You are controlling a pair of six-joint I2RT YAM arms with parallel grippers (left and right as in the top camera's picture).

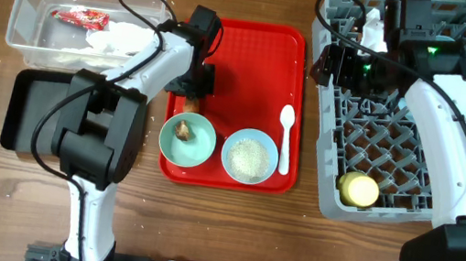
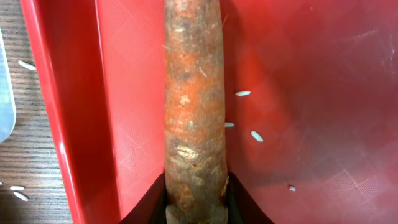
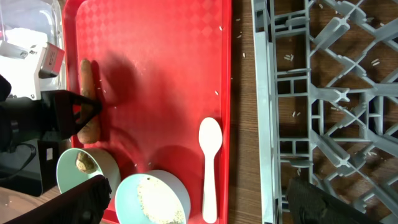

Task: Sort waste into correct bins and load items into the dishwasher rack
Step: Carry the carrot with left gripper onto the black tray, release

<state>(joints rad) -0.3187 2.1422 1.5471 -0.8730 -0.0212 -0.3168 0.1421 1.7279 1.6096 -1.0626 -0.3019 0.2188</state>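
Observation:
My left gripper (image 1: 195,86) is shut on the thin orange carrot piece (image 2: 194,93), which lies lengthwise near the left rim of the red serving tray (image 1: 258,56). The carrot also shows in the right wrist view (image 3: 87,93). One teal bowl (image 1: 187,138) holds a brown food scrap (image 1: 184,129). The other teal bowl (image 1: 249,157) holds white rice. The white spoon (image 1: 286,131) lies at the tray's right. My right gripper (image 1: 328,66) is open and empty above the left edge of the grey rack (image 1: 418,130). The yellow cup (image 1: 358,188) sits in the rack. The clear tub (image 1: 33,13) holds the red wrapper (image 1: 79,17) and white napkin (image 1: 122,37).
The black tray (image 1: 32,110) sits in front of the clear tub, left of the red tray. Loose rice grains (image 2: 242,93) lie on the red tray and on the wood. A pale item (image 1: 373,27) stands upright at the rack's back left.

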